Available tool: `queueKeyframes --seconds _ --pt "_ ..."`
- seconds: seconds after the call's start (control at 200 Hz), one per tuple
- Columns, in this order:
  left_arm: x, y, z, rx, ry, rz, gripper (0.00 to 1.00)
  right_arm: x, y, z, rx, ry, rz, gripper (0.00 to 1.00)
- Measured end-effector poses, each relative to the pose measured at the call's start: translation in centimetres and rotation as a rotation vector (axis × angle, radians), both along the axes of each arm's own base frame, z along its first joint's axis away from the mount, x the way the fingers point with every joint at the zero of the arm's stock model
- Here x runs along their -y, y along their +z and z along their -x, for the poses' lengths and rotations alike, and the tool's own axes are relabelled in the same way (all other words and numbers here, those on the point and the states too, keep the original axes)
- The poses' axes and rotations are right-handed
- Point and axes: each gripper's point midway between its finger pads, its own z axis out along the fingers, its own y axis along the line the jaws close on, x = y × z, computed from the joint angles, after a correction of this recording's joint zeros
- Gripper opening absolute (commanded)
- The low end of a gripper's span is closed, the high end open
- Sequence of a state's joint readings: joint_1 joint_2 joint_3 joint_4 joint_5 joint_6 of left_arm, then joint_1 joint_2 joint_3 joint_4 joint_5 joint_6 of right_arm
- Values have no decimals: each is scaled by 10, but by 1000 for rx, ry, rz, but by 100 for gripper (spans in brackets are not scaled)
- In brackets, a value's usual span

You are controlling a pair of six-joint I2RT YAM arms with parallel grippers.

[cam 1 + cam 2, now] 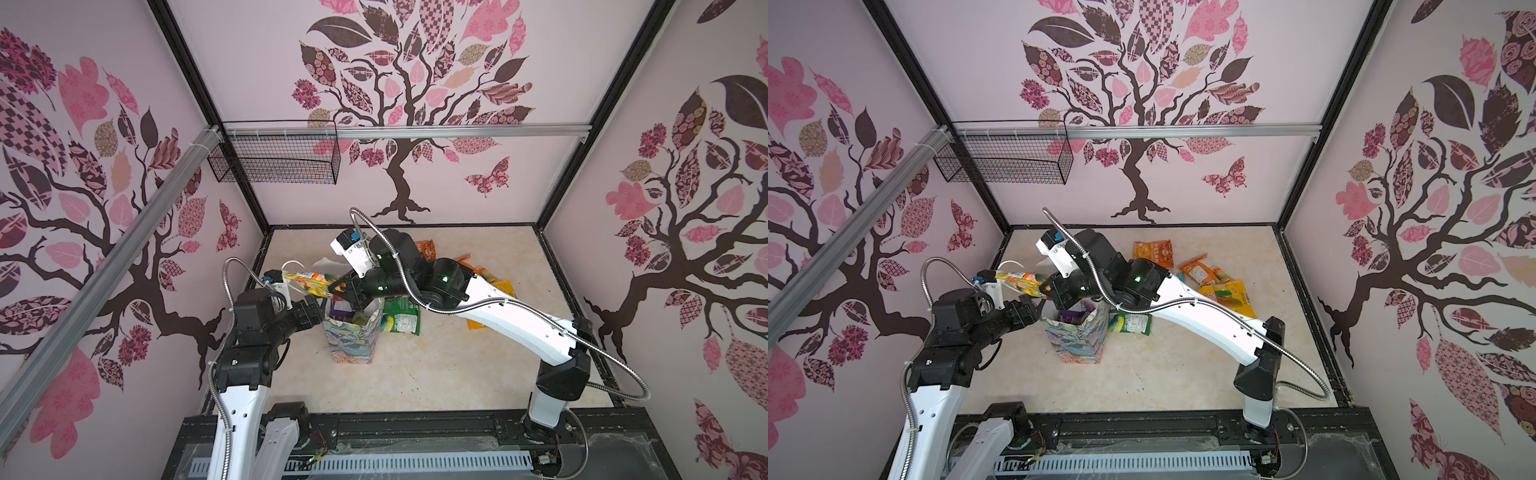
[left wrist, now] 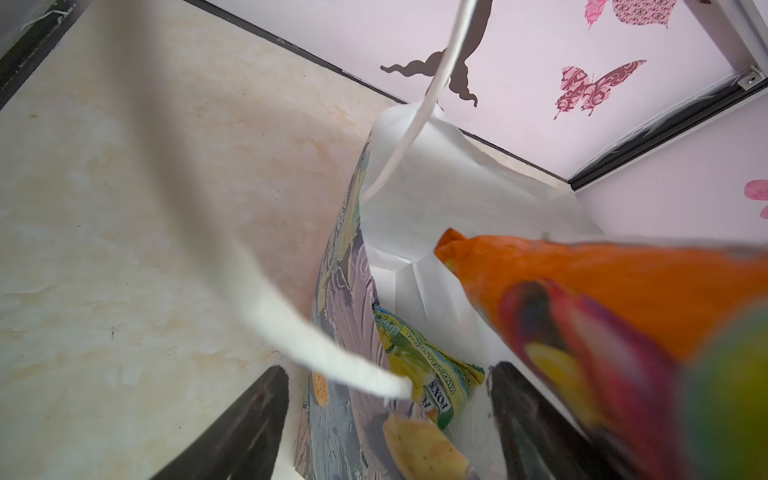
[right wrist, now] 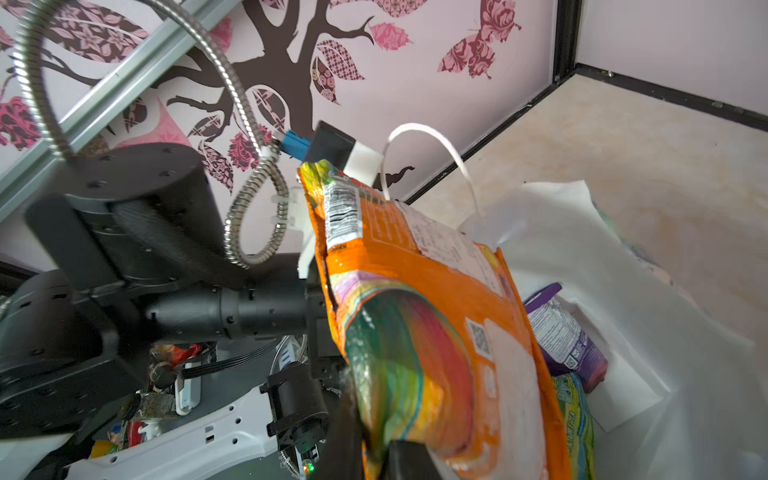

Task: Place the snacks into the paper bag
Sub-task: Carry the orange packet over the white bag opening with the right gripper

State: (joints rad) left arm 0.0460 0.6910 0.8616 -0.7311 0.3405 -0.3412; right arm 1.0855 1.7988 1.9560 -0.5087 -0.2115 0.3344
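The paper bag stands upright left of the table's middle, its white inside showing. My right gripper is shut on an orange snack packet held over the bag's mouth. My left gripper is open, one finger outside the bag's left wall and the other inside. A yellow-green packet and a purple packet lie in the bag. In a top view more snacks lie right of the bag: a dark green one, two orange ones and a yellow one.
A black wire-mesh basket hangs from the rail on the back wall, high at the left. The bag's white cord handles loop near both grippers. Walls enclose the table on three sides.
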Motion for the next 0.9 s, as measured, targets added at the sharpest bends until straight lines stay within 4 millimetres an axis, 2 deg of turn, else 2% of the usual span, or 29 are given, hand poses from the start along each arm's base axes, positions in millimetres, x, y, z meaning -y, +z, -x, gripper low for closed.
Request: queueKeyframes --seconds 0.12,0.235,0.48,0.9 --pt "0 -1 1 -3 0 0 78 -1 -30 -7 -27 -34 36 0" --pt "0 -1 1 -3 -1 1 78 0 -46 -11 -39 -60 58 0" --pt "0 0 1 -3 -1 1 78 4 -40 -22 8 -121 56 0" --pt "0 0 1 -1 -1 1 78 19 -49 -38 120 -185 156 0"
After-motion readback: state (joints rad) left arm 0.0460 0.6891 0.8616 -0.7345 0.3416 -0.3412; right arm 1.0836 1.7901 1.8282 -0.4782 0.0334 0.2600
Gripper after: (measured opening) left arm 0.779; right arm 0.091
